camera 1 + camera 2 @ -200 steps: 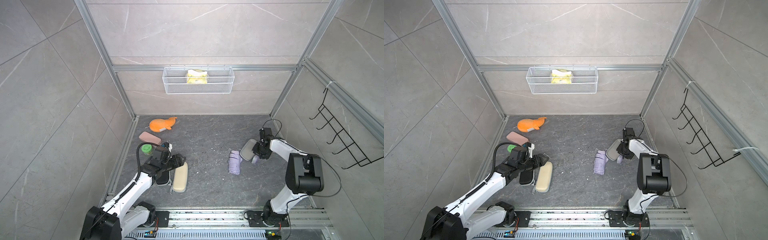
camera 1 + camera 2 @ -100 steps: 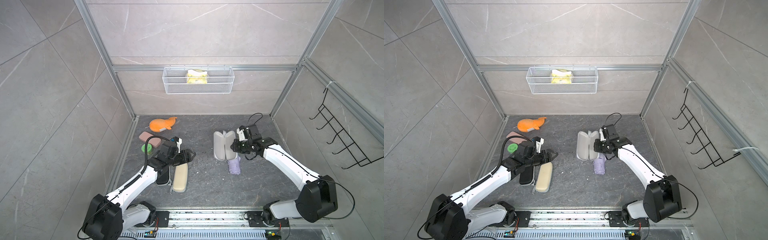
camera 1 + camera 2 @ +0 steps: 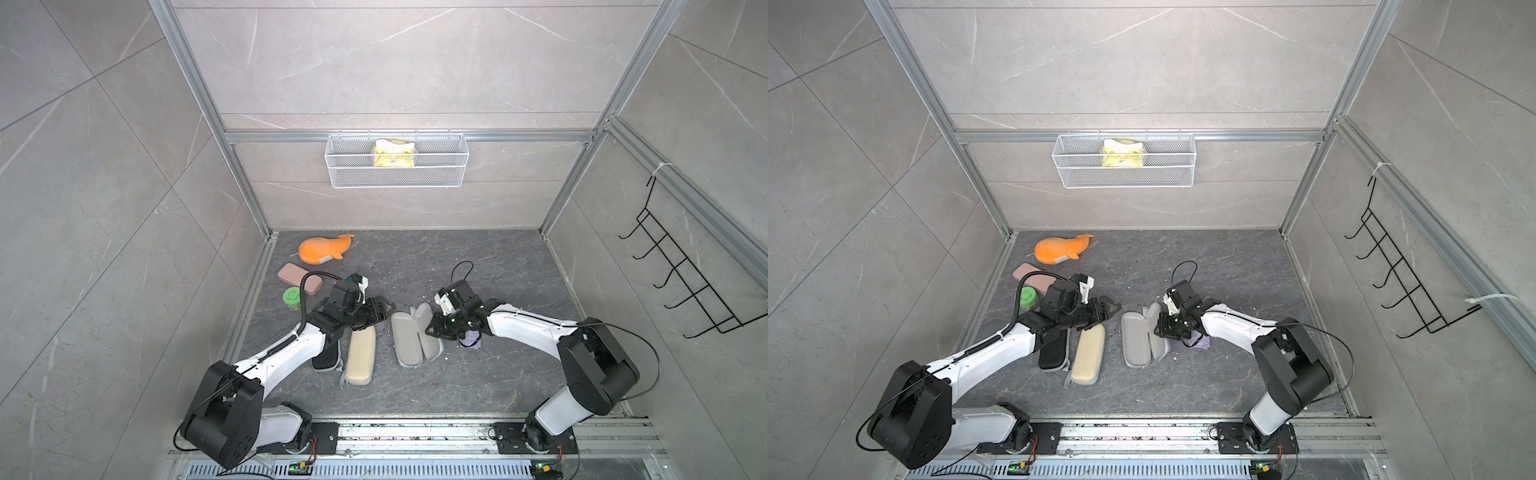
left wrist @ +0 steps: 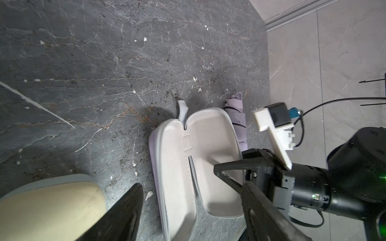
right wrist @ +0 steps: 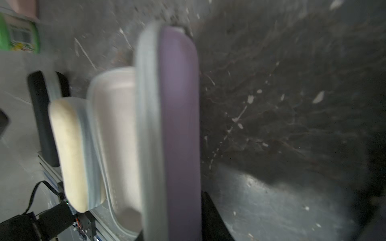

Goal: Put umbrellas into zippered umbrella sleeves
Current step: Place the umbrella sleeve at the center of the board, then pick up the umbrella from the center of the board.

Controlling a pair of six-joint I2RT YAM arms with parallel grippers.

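the lavender sleeve [image 3: 405,345] lay open mid-floor, with the lavender umbrella [image 3: 471,341] just right of it. the right gripper [image 3: 432,330] sat at its right half's rim, jaws narrow (clamped or not, unclear). the left gripper [image 3: 380,309] gaped empty. pinning the left half flat looked wise before loading.

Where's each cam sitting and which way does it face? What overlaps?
Top views: high above the robot's base end, looking down and forward; both arms, left gripper and right gripper show.
Left wrist: low over the floor, facing the open lavender sleeve; own open fingers frame it, right gripper beyond.
Right wrist: close against that sleeve's lavender shell, blurred; one own finger shows.
Shared: every view has the lavender sleeve and cream sleeve.
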